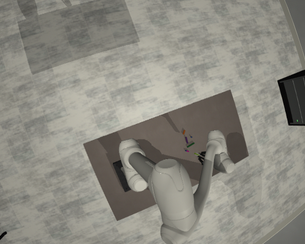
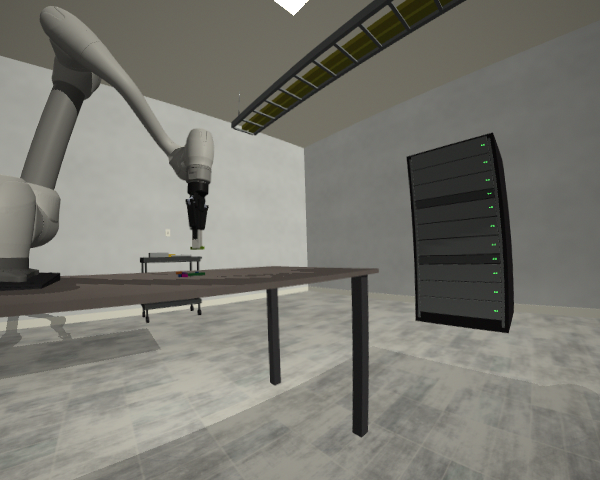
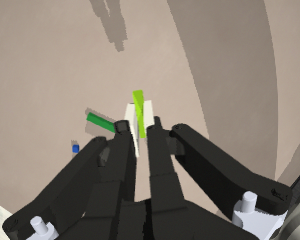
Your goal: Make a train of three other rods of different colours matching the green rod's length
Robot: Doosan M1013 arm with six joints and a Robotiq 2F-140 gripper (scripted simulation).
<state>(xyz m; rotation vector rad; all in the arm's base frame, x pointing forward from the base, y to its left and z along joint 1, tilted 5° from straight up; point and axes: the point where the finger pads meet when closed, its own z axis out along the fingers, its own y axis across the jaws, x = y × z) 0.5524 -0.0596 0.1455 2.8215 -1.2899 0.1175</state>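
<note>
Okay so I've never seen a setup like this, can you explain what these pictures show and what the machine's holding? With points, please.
It's one jointed robot arm (image 1: 173, 183) (image 2: 119, 82) mounted on a table (image 1: 160, 123) (image 2: 310, 276). The first picture looks down from above, the second from the side across the room, and the third from the arm's wrist, past its black fingers.

The gripper (image 2: 197, 241) (image 3: 141, 114) is shut on a lime rod (image 1: 196, 154) (image 2: 197, 248) (image 3: 139, 114), held above the table. On the tabletop lie small coloured rods: orange (image 1: 184, 131), purple (image 1: 186, 140), green (image 1: 190, 144) (image 3: 101, 122), a blue one (image 1: 190, 136) (image 3: 76, 148), and a magenta-and-blue pair (image 1: 186, 150).
</note>
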